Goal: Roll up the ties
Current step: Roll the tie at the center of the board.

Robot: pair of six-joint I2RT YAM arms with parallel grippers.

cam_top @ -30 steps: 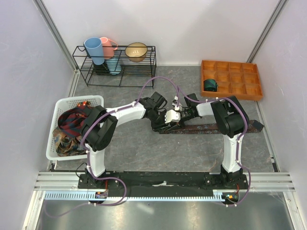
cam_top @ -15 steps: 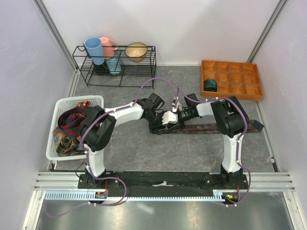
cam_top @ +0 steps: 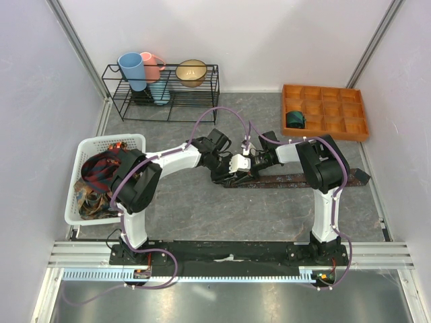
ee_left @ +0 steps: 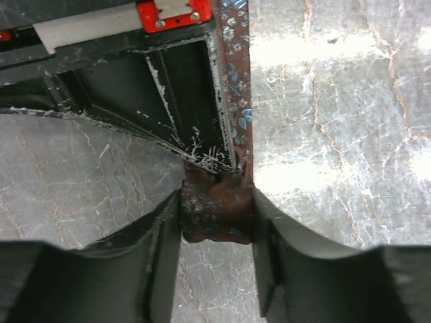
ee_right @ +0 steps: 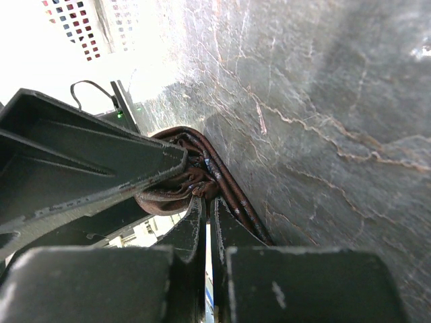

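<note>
The maroon tie [cam_top: 296, 180] lies on the desk [cam_top: 195, 215], stretching toward 3 o'clock from its rolled end. The left hand [ee_left: 214, 219] grasps that roll between both fingers. The clenched right hand [ee_right: 206, 205] meets it from 3 o'clock.

Mid-bench is blocked. The left end effector [ee_left: 215, 215] and right end effector [ee_right: 207, 208] meet tip to tip, both clamped on the rolled end of the maroon-brown tie [cam_top: 283, 180]. Its flat length bars the bench rightward almost to the edge. A wire rack [cam_top: 114, 94] stands far left and an orange tray [cam_top: 335, 108] far right. At the left is a white basket [cam_top: 111, 140] heaped with ties [cam_top: 97, 178]. Bare bench [cam_top: 202, 215] lies open near the arms' bases, and also between rack and tray.
</note>
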